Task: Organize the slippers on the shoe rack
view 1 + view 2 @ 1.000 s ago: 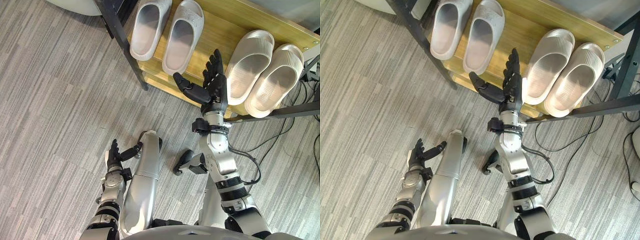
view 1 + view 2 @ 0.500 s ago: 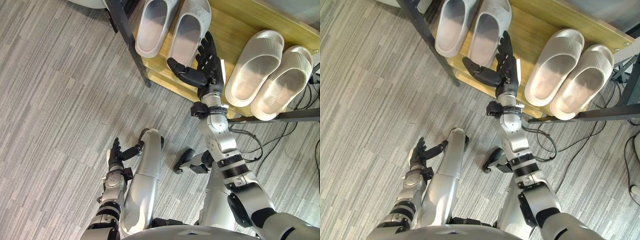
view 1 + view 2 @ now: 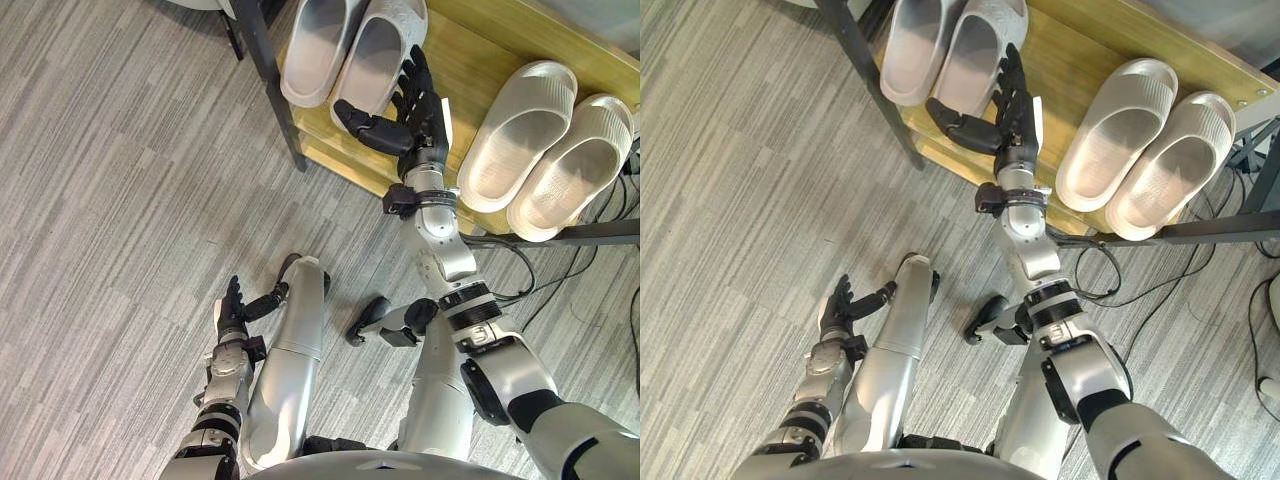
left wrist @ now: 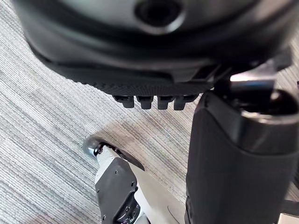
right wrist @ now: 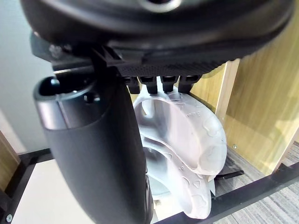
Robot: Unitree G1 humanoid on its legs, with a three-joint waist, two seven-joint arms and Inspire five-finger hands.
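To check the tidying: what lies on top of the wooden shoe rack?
A left pair of pale slippers and a right pair. The open right hand hides some of the shelf between them.

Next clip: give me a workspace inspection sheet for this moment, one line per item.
Surface: shoe rack with a black frame; its wooden shelf carries the slippers.
Job's things: pale grey slipper pair and beige slipper pair, both soles down on the shelf, apart from each other.
Clutter: nothing seen.
Hands: right hand open beside the grey pair, contact unclear; left hand open, low over the floor.
Cables: black leads on the floor past the rack's right end.
Surroundings: the floor is grey and striped.
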